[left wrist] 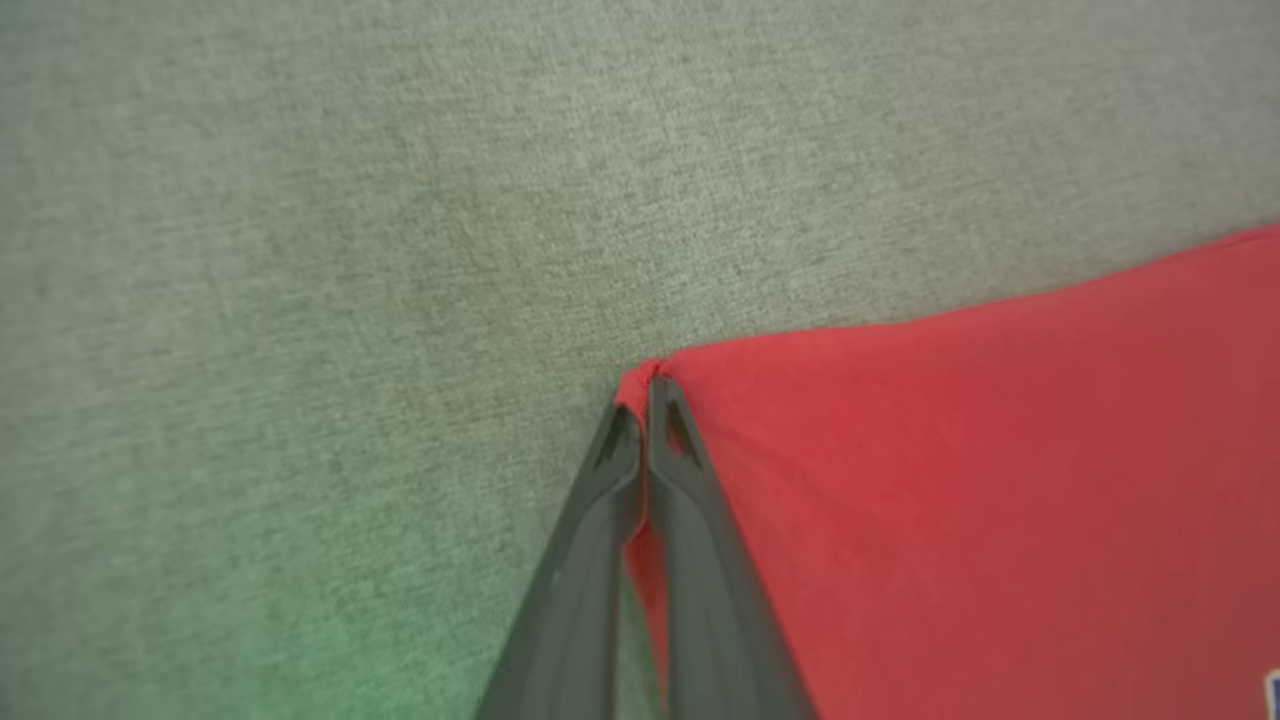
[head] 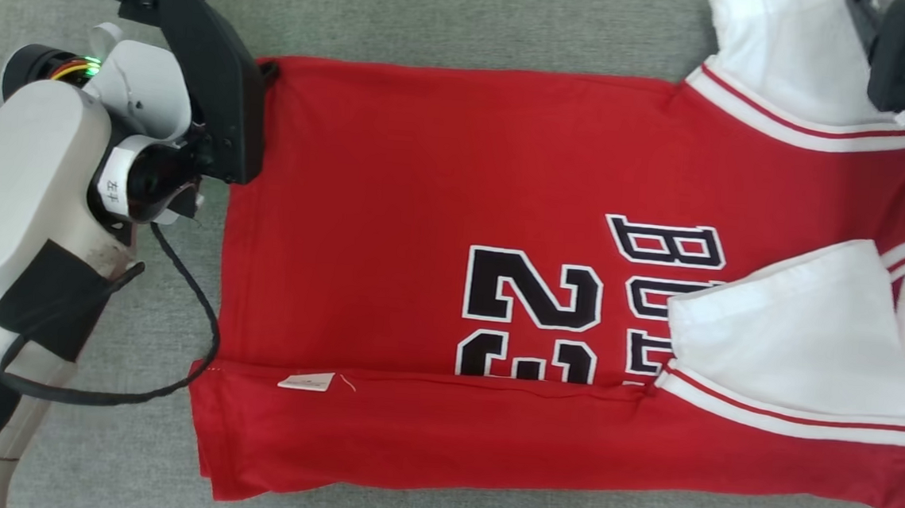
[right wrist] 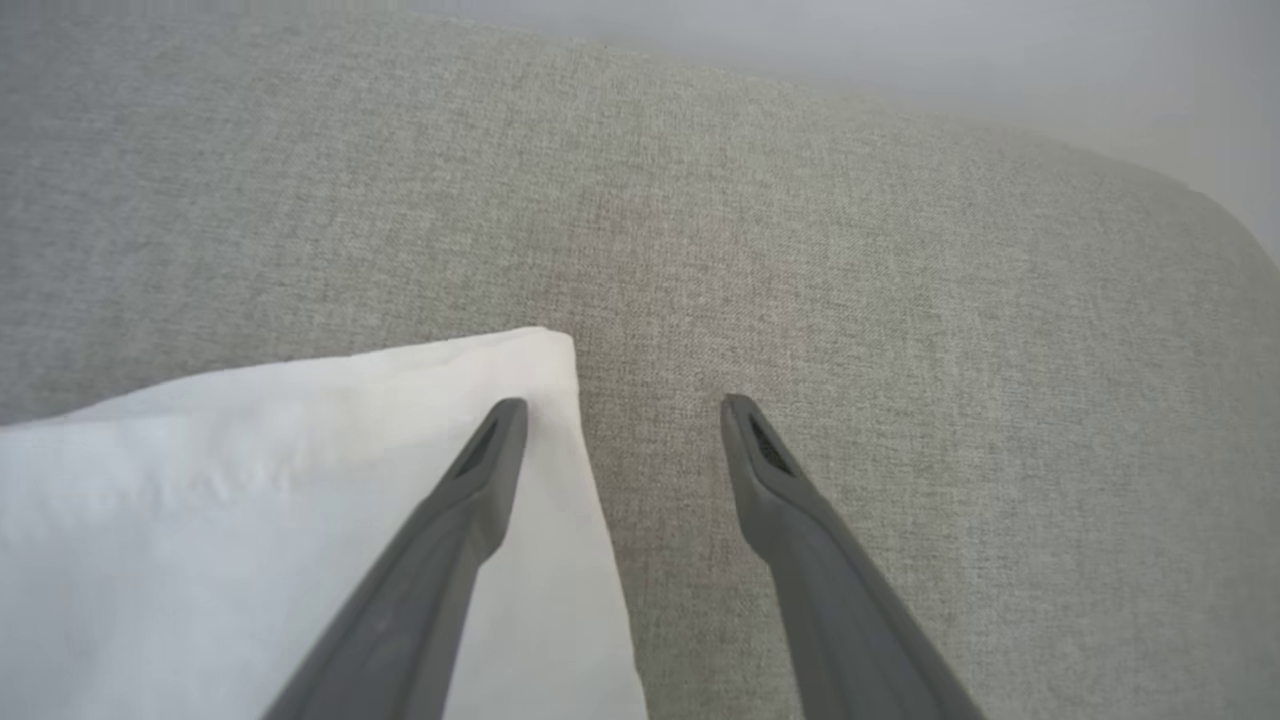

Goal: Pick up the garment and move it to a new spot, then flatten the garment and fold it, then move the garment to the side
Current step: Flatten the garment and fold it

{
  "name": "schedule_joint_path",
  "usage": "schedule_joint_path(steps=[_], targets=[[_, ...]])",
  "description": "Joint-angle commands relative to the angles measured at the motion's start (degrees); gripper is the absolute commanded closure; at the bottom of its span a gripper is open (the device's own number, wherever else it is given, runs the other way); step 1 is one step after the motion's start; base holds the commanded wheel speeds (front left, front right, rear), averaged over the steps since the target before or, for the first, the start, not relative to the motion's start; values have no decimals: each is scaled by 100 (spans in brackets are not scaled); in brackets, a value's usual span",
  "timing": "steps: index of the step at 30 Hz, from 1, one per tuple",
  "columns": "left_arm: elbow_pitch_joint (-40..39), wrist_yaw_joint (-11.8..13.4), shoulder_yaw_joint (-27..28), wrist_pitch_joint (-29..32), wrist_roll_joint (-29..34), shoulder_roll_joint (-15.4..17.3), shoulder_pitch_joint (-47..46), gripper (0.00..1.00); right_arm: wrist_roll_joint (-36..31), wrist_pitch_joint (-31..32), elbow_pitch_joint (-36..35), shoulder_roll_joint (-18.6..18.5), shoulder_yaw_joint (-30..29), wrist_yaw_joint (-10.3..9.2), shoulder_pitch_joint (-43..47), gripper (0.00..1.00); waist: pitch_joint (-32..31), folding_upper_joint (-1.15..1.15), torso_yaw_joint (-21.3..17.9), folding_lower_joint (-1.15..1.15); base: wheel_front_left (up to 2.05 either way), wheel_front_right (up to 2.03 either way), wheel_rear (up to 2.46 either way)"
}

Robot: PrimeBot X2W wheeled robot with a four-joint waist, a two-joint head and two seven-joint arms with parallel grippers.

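— Where's the jersey (head: 427,164)?
— Flat on the grey fabric (head: 477,17); looks limp and light, so grab corners. The left pincer (left wrist: 645,385) is clenched on a hem corner (left wrist: 700,372); the right pincer (right wrist: 625,405) gapes over the white sleeve (right wrist: 300,480).

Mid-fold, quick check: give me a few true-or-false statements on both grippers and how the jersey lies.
1. The left gripper is shut on a corner of the jersey. True.
2. The right gripper is clamped on the white sleeve. False: its jaws stand open across the sleeve's edge, one side over the sleeve and the other over the grey surface.
3. The jersey's near edge is folded over the lower part of the number. True.
4. The jersey is bunched in a heap. False: it lies spread flat on the surface.
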Motion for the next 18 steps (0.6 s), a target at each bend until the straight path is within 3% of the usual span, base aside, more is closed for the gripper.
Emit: schedule_joint_path(steps=[1, 6, 7, 9, 10, 11, 18], targets=[[179, -10, -336, 285, -34, -160, 611, 100, -33, -2, 80, 58, -43, -14, -73, 0, 72, 0, 73, 0, 0, 0, 0], [34, 53, -365, 190, -21, -228, 659, 100, -156, 329, 444, 285, -54, -2, -164, 0, 124, 0, 153, 0, 0, 0, 0], [14, 61, -365, 175, -11, -226, 662, 100, -180, 388, 490, 306, -44, -1, -167, 12, 123, 0, 158, 0, 0, 0, 0], [13, 77, -352, 124, -17, -233, 671, 100, -225, 467, 546, 332, -12, -2, -190, 64, 109, 0, 160, 0, 0, 0, 0], [19, 78, -344, 103, -14, -223, 664, 100, -252, 526, 561, 355, 30, -1, -193, 79, 101, 0, 158, 0, 0, 0, 0], [20, 70, -328, 66, -12, -214, 657, 100, -254, 537, 555, 359, 50, -1, -194, 100, 85, 0, 150, 0, 0, 0, 0], [8, 144, -237, -803, 366, -171, 493, 100, -469, -160, 277, 325, 67, -7, -244, 100, -65, 0, 85, 0, 0, 0, 0]])
